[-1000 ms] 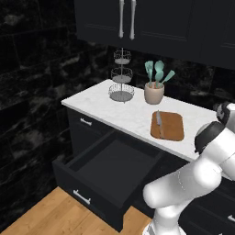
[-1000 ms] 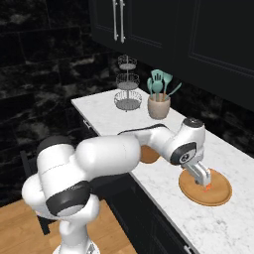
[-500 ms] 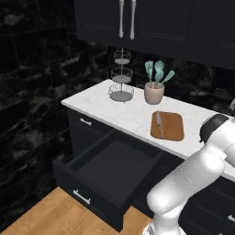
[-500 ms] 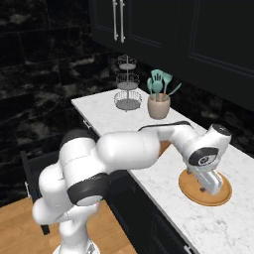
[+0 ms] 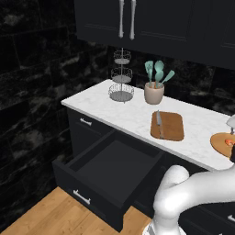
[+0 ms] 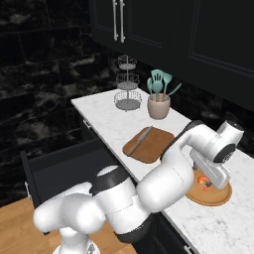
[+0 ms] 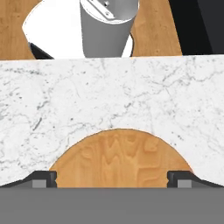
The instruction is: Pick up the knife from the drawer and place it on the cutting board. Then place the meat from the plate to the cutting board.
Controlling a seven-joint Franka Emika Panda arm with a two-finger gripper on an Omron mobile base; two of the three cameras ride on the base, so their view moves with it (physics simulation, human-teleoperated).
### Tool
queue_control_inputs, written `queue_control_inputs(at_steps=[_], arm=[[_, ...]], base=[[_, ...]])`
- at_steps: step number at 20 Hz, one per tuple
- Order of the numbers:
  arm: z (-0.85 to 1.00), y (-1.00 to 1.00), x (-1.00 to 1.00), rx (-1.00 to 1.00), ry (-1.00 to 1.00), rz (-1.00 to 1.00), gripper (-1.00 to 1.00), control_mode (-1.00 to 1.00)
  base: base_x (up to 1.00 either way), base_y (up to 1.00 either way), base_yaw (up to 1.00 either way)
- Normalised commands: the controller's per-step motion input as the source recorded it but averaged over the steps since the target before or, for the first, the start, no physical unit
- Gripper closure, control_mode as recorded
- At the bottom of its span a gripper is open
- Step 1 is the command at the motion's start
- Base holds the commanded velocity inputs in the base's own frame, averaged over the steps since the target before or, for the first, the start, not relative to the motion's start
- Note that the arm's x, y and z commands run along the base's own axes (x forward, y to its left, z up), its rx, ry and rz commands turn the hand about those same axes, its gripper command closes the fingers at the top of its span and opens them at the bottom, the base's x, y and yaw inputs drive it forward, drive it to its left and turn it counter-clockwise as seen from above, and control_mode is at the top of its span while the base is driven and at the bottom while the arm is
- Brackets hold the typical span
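The arm reaches right across the desk [image 6: 104, 116], its pincer [image 6: 208, 184] spread wide, pointing down over the plate [image 6: 213, 197] beside the meat [image 6: 202, 179].

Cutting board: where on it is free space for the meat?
The cutting board is bare right of the knife, which lies along its left edge. More bare marble separates it from the plate, where the open hand crowds the meat.

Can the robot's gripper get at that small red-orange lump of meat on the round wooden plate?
Probably yes: the gripper hangs open right over the meat on the plate, with nothing between them.
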Motion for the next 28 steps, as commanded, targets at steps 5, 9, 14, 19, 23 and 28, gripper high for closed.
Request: queue_control_inputs(at_steps=[5, 9, 14, 19, 23, 28], arm=[[-0.28, 0.00, 0.18, 0.00, 0.00, 0.00, -1.00, -1.00], [-0.36, 0.00, 0.00, 0.00, 0.00, 0.00, -1.00, -1.00], [-0.23, 0.00, 0.16, 0.00, 0.00, 0.00, -1.00, -1.00], [-0.23, 0.01, 0.18, -0.02, 0.00, 0.00, -1.00, -1.00], [-0.27, 0.00, 0.22, -0.02, 0.00, 0.00, -1.00, -1.00], [-0.28, 0.00, 0.04, -0.04, 0.00, -0.01, -1.00, -1.00]], base=[[0.00, 0.00, 0.00], [0.00, 0.00, 0.00], [0.00, 0.00, 0.00], [0.00, 0.00, 0.00], [0.00, 0.00, 0.00], [0.00, 0.00, 0.00]])
